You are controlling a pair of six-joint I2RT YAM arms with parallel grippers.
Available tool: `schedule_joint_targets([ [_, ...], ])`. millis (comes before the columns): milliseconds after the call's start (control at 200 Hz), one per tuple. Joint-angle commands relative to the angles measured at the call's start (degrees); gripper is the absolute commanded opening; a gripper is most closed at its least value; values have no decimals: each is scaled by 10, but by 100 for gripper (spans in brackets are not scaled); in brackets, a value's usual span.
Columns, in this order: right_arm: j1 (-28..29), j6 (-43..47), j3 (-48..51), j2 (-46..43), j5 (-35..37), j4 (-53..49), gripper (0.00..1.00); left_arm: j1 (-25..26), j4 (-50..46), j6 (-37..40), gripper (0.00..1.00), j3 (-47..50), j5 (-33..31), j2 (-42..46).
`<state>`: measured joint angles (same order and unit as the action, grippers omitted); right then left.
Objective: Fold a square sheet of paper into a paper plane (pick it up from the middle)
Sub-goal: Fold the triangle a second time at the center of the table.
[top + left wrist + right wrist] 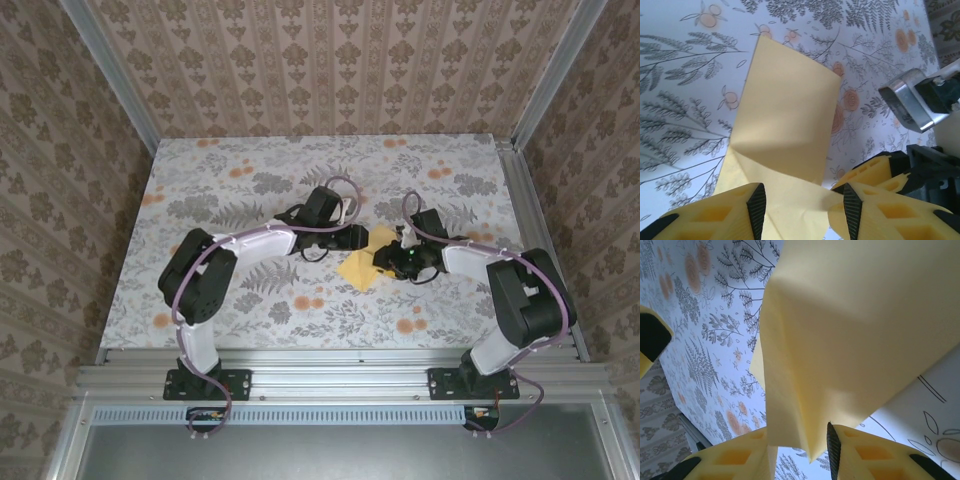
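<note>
The square sheet of paper [362, 262], seemingly light, limp and crease-prone, lies half-folded mid-way on the floral table [250, 190] between the parted, unclamped jaws of left gripper [802, 201] and right gripper [801, 441], probably best pinched along its stiffer fold.

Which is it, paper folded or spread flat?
Folded: the paper shows a clear crease, with one panel bent up off the table.

Left end effector [802, 202] jaws apart, square sheet of paper [790, 110] between (creased, folded).
</note>
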<state>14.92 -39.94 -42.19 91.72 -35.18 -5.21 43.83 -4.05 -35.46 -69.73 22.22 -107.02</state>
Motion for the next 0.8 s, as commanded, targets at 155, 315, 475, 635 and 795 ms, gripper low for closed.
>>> schedule_joint_targets([
  [155,-2,-11,-7,34,-32,64,31,3,-3,-25,53,65,-13,44],
  [315,3,-15,-6,43,-36,88,20,2,51,-62,55,117,-9,60],
  [475,3,-17,-2,44,-49,110,7,2,105,-88,58,154,-2,73],
  [635,3,-40,8,40,-77,155,4,-6,202,-141,59,201,15,82],
  [795,3,-43,15,27,-92,166,2,-11,282,-192,59,230,23,80],
])
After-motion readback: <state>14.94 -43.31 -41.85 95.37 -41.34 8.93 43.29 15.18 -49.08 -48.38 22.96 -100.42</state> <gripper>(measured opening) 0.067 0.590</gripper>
